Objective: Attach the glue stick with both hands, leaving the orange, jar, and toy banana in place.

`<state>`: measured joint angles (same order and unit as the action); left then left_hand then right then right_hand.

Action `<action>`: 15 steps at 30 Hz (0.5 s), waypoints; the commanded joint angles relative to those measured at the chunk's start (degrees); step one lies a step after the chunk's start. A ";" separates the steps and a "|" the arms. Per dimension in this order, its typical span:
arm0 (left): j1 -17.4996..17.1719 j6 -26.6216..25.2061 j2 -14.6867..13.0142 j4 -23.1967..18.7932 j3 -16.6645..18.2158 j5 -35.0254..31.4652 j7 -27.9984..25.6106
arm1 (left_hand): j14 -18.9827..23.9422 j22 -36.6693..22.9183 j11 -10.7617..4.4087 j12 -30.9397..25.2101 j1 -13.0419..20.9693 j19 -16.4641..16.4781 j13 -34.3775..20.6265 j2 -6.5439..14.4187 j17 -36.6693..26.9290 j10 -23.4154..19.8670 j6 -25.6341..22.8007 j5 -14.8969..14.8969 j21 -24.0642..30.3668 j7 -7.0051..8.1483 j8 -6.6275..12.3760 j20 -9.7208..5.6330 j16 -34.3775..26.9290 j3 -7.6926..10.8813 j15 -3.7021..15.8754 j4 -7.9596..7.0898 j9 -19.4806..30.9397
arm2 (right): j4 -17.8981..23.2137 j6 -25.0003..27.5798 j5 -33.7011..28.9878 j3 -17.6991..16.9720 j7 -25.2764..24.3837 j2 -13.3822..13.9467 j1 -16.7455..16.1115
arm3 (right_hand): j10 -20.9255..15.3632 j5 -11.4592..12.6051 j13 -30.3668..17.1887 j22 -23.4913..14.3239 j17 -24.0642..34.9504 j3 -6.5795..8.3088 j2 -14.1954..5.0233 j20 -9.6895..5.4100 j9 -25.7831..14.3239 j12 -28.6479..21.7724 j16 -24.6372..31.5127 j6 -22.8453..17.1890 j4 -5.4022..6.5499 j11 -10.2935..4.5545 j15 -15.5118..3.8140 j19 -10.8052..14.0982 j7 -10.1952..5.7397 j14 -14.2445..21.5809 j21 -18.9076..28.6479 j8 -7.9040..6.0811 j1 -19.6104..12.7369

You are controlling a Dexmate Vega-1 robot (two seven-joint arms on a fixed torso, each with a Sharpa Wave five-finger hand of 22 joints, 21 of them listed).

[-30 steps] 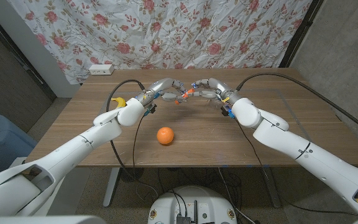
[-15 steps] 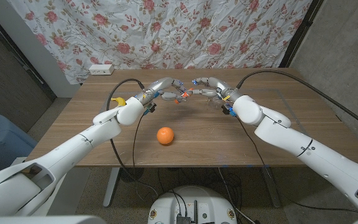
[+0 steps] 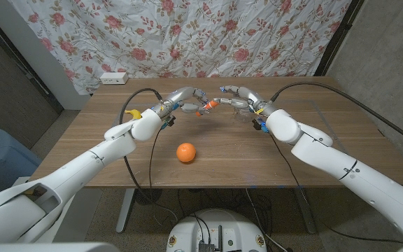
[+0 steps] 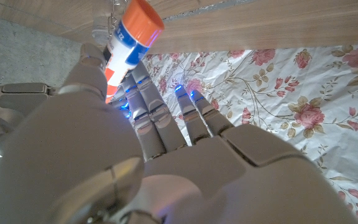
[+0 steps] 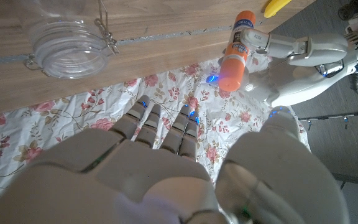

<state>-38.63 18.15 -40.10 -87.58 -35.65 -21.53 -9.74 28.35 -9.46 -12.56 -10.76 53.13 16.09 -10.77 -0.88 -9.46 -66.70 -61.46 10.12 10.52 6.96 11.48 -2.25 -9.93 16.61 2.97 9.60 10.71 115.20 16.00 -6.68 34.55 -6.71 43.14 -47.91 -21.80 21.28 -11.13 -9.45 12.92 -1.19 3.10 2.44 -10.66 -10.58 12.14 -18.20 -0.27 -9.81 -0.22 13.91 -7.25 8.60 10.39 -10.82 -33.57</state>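
We see the left hand [image 3: 180, 100] pinching the glue stick [image 3: 206, 106] above the far middle of the table [image 3: 341, 133], the right hand [image 3: 240, 99] spread beside it, and a poor approach could knock it onto the jar [image 5: 67, 37]

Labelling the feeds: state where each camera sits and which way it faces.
Head view: on the robot's head, looking down over both arms at the table.
Left wrist view: behind the left hand, looking along it at the glue stick it holds.
Right wrist view: behind the right hand, facing the jar and the left hand.
All three share the glue stick.
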 commanded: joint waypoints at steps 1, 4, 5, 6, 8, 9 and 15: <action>-0.73 -0.53 -0.57 -0.84 0.60 0.34 -0.30 | 0.10 -0.21 -0.34 -0.47 3.64 0.53 -0.32 3.96 -0.18 -0.31 -4.34 0.29 0.38 1.76 0.69 -3.32 -0.40 0.09 8.76 -0.22 0.27 | -1.55 -6.99 -0.10 -1.99 -6.23 -1.14 -3.67 | -0.08 -0.13 0.11 -0.22 0.24 -0.30 -0.74 -0.73 0.08 -0.11 0.34 -0.65 1.24 0.47 -0.43 0.29 0.50 -0.42 0.42 -0.52 1.81; -1.05 -0.77 -0.51 -1.05 0.81 0.33 -0.85 | 0.11 -0.21 -0.34 -0.47 3.63 0.56 -0.32 3.95 -0.18 -0.32 -4.41 0.29 0.39 1.89 0.72 -3.32 -0.40 0.07 8.76 -0.23 0.27 | -1.21 -7.34 -0.47 -2.21 -6.67 -1.17 -4.28 | 0.53 -0.32 0.22 -0.22 0.30 -0.54 -1.23 -0.82 0.17 0.09 0.15 -0.69 1.89 0.38 -0.54 -0.10 0.54 -1.19 0.27 -0.44 2.94; -1.21 -0.87 -0.50 -1.17 0.87 0.33 -1.03 | 0.11 -0.21 -0.34 -0.47 3.62 0.56 -0.32 3.94 -0.18 -0.33 -4.41 0.29 0.39 1.86 0.71 -3.33 -0.40 0.06 8.75 -0.23 0.27 | -1.08 -7.36 -0.79 -2.29 -7.21 -1.30 -4.60 | 0.75 -0.37 0.24 -0.22 0.32 -0.61 -1.33 -0.86 0.18 0.16 0.11 -0.55 2.04 0.36 -0.51 -0.17 0.54 -1.36 0.25 -0.36 3.21; -1.36 -1.00 -0.54 -1.33 0.91 0.27 -1.14 | 0.11 -0.21 -0.34 -0.48 3.60 0.56 -0.32 3.94 -0.18 -0.34 -4.39 0.29 0.39 1.93 0.71 -3.30 -0.40 0.05 8.75 -0.24 0.27 | -1.07 -7.67 -0.93 -2.36 -7.43 -1.31 -4.84 | 0.89 -0.44 0.27 -0.22 0.33 -0.68 -1.48 -0.85 0.20 0.19 0.07 -0.31 2.23 0.39 -0.59 -0.21 0.54 -1.57 0.24 -0.24 3.55; -1.72 -1.16 -0.54 -1.52 1.04 0.50 -1.31 | 0.11 -0.21 -0.33 -0.48 3.60 0.56 -0.32 3.94 -0.18 -0.35 -4.38 0.29 0.38 1.84 0.70 -3.31 -0.40 0.04 8.76 -0.24 0.27 | -1.06 -8.31 -0.99 -2.59 -8.05 -1.51 -5.45 | 1.12 -0.55 0.31 -0.22 0.36 -0.76 -1.78 -0.80 0.23 0.23 0.02 -0.09 2.54 0.58 -0.47 -0.48 0.57 -1.85 0.16 -0.14 4.08; -1.94 -1.34 -0.57 -1.68 1.12 0.51 -1.48 | 0.11 -0.21 -0.33 -0.48 3.60 0.56 -0.32 3.94 -0.18 -0.35 -4.40 0.29 0.38 1.88 0.71 -3.30 -0.40 0.04 8.77 -0.24 0.27 | -1.00 -8.47 -1.10 -2.69 -8.45 -1.66 -5.78 | 1.27 -0.61 0.33 -0.22 0.37 -0.80 -1.92 -0.78 0.24 0.26 -0.04 0.02 2.70 0.59 -0.42 -0.52 0.61 -2.08 0.16 -0.09 4.34; -3.43 -2.58 -0.34 -2.59 1.79 1.31 -2.64 | 0.12 -0.22 -0.33 -0.47 3.61 0.55 -0.32 3.95 -0.17 -0.36 -4.45 0.30 0.38 1.79 0.72 -3.28 -0.40 0.02 8.80 -0.22 0.26 | -2.08 -11.04 -3.82 -2.25 -12.53 -3.15 -7.50 | 0.58 -1.34 0.48 -0.21 0.53 -0.89 -3.87 -1.33 0.34 -0.22 0.56 -0.33 4.15 0.58 -1.29 -0.17 0.92 -1.40 0.39 -0.25 6.65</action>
<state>-40.19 17.05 -40.55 -88.94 -34.73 -21.16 -10.87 28.36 -9.46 -12.58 -11.06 53.21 16.09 -10.79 -0.96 -9.46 -66.71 -61.46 10.18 10.52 6.96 11.48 -2.25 -9.93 16.53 2.98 9.69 10.71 114.24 9.14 -7.69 32.50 -13.99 41.74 -52.41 -20.34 20.32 -10.64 -9.45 13.20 -2.03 -0.33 1.44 -10.39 -10.36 12.14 -18.19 3.11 -9.22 -0.93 13.26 -6.64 6.45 10.61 -10.76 -27.72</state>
